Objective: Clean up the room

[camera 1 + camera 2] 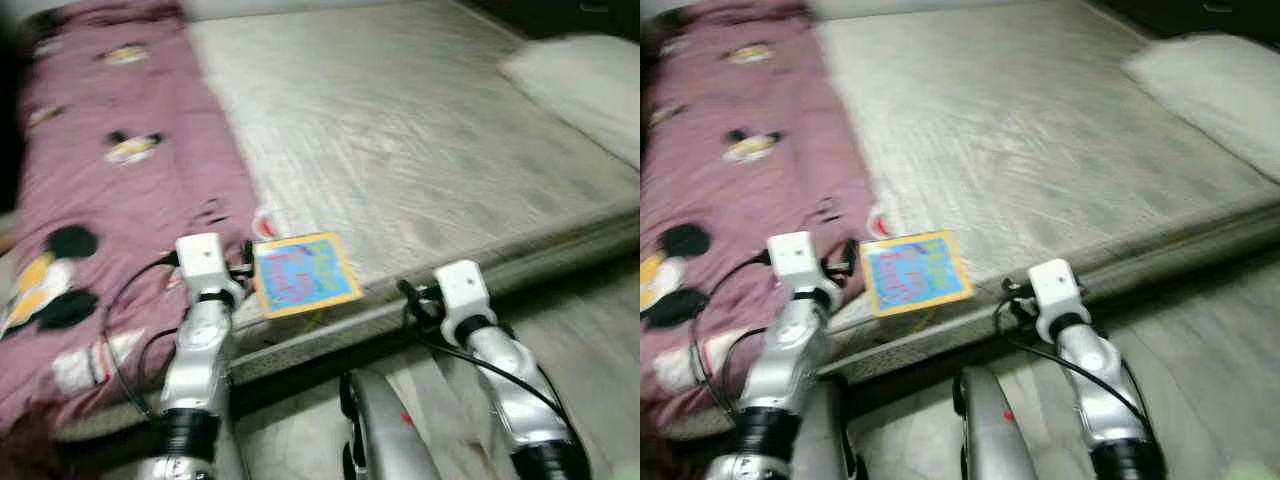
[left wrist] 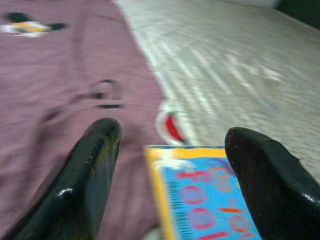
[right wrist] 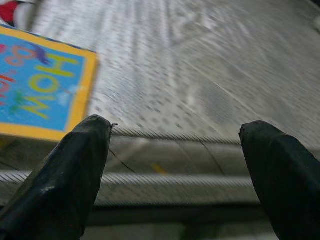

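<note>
Grey and finely textured, the bare mattress (image 1: 420, 130) fills most of the scene, with a mauve blanket (image 1: 110, 190) printed with cartoon mice bunched along the robot's left side and a pale pillow (image 1: 585, 85) at the far right. Below the bed's near edge runs a strip of light floor (image 1: 590, 340). Both eye views are blurred, which suggests the head is moving.

One book (image 1: 303, 273) — a thin picture book with a blue cover and yellow border — lies near the mattress's front edge, just beside the blanket's hem, one corner seeming to reach out past the edge. It is the one loose item on the bed, so it is likely what the tidying is aimed at. Its spot at the edge puts it within easy reach of either arm.

The left gripper (image 2: 170, 165) is raised in front of the bed with its two black fingers (image 2: 87, 175) spread wide apart, the book framed between them in the wrist view but not touched; this looks like an approach lined up for a grasp. The right gripper (image 3: 175, 170) is also held up, its fingers (image 3: 60, 180) likewise well apart and empty, facing the mattress's edge seam with the book off to one side (probably just held ready).

By count: one book, one pillow, one blanket, two grippers, and a small red-and-white patch (image 2: 170, 125) by the blanket's hem — too blurred to identify.
</note>
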Controlling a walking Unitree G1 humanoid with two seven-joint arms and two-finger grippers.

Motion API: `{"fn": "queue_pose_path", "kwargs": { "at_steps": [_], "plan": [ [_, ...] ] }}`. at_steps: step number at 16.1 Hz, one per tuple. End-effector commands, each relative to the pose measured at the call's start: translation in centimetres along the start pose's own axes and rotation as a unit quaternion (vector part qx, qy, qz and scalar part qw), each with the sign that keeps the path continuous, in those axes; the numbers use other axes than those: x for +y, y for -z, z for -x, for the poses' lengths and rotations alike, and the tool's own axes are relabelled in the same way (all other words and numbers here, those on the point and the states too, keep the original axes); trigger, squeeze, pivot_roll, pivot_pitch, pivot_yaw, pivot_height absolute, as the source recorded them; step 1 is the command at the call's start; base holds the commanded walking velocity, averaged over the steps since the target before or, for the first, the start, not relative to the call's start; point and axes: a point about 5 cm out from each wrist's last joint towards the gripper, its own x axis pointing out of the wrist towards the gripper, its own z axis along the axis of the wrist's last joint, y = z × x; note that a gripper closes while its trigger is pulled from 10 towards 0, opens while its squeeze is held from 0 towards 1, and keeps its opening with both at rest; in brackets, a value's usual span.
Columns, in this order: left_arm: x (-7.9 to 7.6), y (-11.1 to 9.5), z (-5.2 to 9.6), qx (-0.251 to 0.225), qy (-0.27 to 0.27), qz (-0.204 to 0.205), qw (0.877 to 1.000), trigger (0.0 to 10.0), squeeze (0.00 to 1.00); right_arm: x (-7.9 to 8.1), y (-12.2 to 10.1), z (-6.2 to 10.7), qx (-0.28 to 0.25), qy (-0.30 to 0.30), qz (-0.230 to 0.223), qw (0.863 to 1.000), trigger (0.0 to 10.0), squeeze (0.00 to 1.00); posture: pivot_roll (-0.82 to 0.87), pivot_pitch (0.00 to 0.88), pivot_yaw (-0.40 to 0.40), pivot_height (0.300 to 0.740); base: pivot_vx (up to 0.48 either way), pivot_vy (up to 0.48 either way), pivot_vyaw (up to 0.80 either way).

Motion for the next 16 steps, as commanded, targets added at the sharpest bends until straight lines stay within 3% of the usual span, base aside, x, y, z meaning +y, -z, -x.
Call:
{"fn": "queue_pose_path", "kwargs": {
  "at_steps": [1,4,7,10,12,16],
  "plan": [
    [0.4,0.3,0.0,0.003,-0.008,-0.006,1.000,10.0,0.00,0.2,-1.2,-0.3,-0.020,-0.007,0.001,1.000,10.0,0.00,-0.15,0.068,-0.023,0.575,0.000,0.000,0.00],
    [0.8,0.2,-0.1,-0.008,-0.032,-0.017,0.999,10.0,0.00,0.5,-1.4,-0.5,-0.018,-0.015,0.005,1.000,10.0,0.00,-0.14,0.063,-0.026,0.575,0.000,0.000,0.00],
    [2.0,0.9,0.1,0.011,-0.071,0.003,0.997,10.0,0.00,0.5,-1.3,-0.3,-0.013,-0.017,0.010,1.000,10.0,0.00,-0.14,0.059,-0.024,0.575,0.000,0.000,0.00],
    [2.8,2.5,-0.1,0.061,-0.101,0.021,0.993,10.0,0.00,0.3,-1.0,0.3,-0.009,-0.019,0.013,1.000,10.0,0.00,-0.15,0.064,-0.017,0.575,0.000,0.000,0.00],
    [3.2,3.9,-0.1,0.100,-0.110,0.032,0.988,10.0,0.00,-1.0,-0.4,1.4,0.002,-0.001,0.028,1.000,10.0,0.00,-0.17,0.076,-0.017,0.575,0.000,0.000,0.00],
    [2.6,5.4,-1.1,0.161,-0.069,0.048,0.983,10.0,0.00,-1.6,-0.8,3.5,0.001,-0.001,0.025,1.000,10.0,0.00,-0.21,0.112,-0.009,0.575,0.000,0.000,0.00]
  ]
}}
